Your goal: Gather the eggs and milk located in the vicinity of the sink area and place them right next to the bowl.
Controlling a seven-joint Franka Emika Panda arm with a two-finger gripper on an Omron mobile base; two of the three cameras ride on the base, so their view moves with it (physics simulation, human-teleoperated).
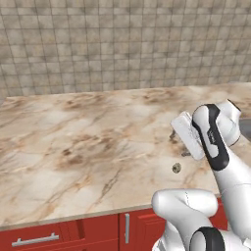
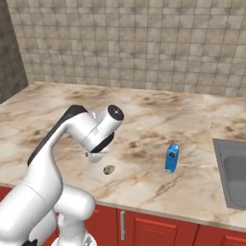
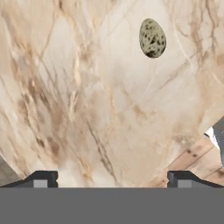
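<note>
Hovering above the marble desk [image 2: 144, 120], the gripper [image 3: 111, 178] was wide open and held nothing, with the speckled egg [image 3: 152, 38] lying on the desk near its front edge, the blue milk [image 2: 172, 157] upright beside the sink [image 2: 233, 173].

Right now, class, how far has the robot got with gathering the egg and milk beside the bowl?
Done: nothing visibly; no bowl is in sight. In hand: the open pincer hangs empty over the marble counter, with the small speckled olive egg lying ahead of its tips. Left: grasp and carry the egg, then the slim blue milk carton, which stands upright near the grey steel sink.
</note>
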